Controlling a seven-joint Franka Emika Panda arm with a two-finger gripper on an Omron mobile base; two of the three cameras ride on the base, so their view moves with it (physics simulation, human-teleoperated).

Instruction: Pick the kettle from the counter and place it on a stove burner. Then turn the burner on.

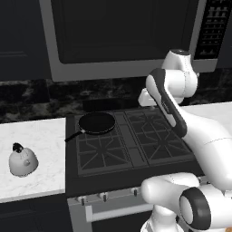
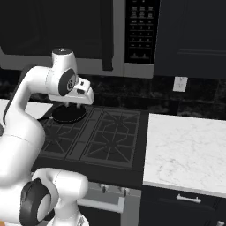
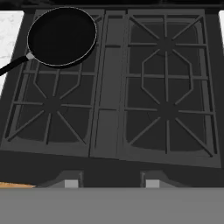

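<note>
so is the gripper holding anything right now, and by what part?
Nothing held. The kettle sits on the counter, far from the gripper, whose tips have nothing between them above the stove burner.

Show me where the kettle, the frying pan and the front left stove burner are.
kettle [image 1: 22, 161]: left base view, on its white dome.
frying pan [image 3: 62, 36]: hand view, on its black inside.
front left stove burner [image 3: 51, 104]: hand view, on the grate's centre.
</note>
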